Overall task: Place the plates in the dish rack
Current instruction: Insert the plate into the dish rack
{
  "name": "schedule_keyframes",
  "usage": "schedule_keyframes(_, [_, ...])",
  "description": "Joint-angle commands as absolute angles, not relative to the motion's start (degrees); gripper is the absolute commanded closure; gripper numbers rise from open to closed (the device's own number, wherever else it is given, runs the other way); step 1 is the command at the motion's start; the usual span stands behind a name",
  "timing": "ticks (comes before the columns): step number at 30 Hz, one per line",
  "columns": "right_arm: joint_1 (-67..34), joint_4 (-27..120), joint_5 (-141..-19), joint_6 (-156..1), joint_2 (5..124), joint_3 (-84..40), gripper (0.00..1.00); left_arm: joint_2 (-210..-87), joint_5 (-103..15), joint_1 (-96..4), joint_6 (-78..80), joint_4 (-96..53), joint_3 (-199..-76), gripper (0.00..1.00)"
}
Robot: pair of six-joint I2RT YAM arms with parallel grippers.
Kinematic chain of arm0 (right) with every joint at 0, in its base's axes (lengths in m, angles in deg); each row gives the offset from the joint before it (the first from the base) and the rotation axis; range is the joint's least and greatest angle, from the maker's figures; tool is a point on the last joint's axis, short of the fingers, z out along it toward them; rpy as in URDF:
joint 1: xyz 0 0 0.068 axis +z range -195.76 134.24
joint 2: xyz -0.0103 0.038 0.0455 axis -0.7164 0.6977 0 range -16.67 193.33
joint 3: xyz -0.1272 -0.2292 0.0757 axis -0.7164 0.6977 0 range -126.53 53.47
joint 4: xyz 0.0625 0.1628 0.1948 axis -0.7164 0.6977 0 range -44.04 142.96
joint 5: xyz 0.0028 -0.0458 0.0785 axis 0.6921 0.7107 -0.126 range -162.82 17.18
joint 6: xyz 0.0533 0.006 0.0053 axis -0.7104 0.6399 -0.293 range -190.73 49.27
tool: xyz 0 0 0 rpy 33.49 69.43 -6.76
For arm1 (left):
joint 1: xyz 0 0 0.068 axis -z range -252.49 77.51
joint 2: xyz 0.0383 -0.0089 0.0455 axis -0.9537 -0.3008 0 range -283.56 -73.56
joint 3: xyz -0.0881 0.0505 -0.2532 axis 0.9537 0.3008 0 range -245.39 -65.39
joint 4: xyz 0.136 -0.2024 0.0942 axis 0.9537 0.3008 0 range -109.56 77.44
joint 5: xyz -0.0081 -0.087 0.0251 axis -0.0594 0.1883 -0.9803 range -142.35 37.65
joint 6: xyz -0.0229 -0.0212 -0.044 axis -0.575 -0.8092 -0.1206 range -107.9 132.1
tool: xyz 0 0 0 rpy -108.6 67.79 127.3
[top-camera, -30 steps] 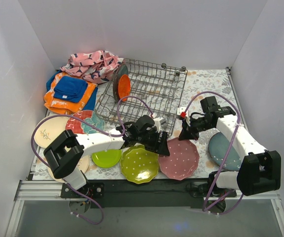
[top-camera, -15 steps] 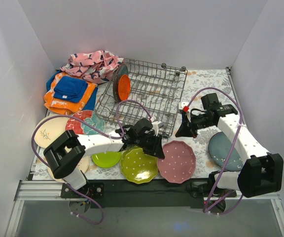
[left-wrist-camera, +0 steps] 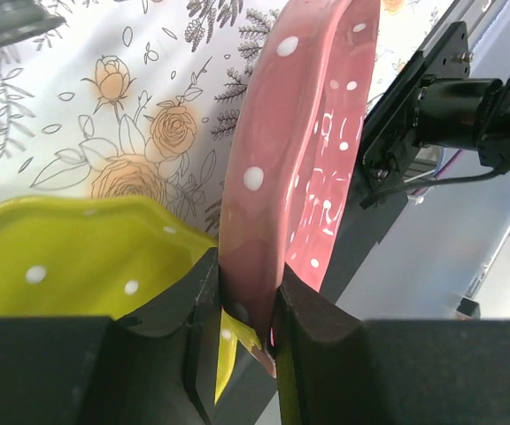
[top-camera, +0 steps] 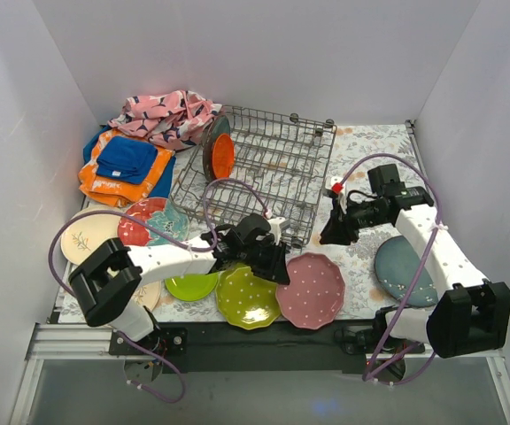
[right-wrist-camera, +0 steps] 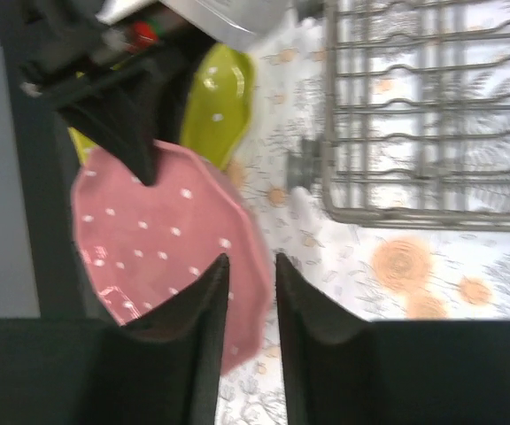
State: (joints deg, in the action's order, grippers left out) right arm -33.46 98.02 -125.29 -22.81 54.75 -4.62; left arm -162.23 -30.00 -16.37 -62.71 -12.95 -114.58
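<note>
Left wrist view: the left gripper is pinched tight on the rim of the pink dotted plate; the plate sticks straight out from the fingers, standing on its edge in this view, dotted face turned to one side; it is round, as wide one way as the other. A lime green plate sits just beside the fingers. From above, the pink dotted plate is held face up above the flowery table, just past the left gripper, near the dish rack. The right gripper has its fingers a little apart, nothing between them; the pink dotted plate is below it. A second ago the right gripper was shut at the plate's far rim and the left gripper was wide open; now they have swapped.
</note>
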Motion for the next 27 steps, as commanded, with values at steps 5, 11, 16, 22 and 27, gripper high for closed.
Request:
schedule_keyframes(5, [-40.6,96.4,-123.2,-29.9,54.3,-17.6,0.51,-146.8,-32.0,-16.3,-60.2,-12.0,-117.2,1.0])
schedule_keyframes(11, [-45.2,95.8,-122.9,-33.4,55.3,-22.9,0.44,-141.3,-32.7,-17.6,-60.8,-8.5,-118.8,1.0])
schedule_keyframes(16, [-49.4,94.5,-122.2,-35.4,55.4,-25.1,0.43,-137.4,-34.2,-21.5,-62.1,-5.4,-120.8,1.0])
schedule_keyframes(22, [-52.3,93.1,-121.9,-37.9,55.7,-27.1,0.39,-134.6,-34.0,-27.3,-63.7,-4.4,-124.5,1.0])
schedule_keyframes(27, [-53.3,92.1,-121.9,-38.9,55.4,-25.7,0.37,-135.6,-35.4,-30.2,-64.0,-2.6,-128.9,1.0])
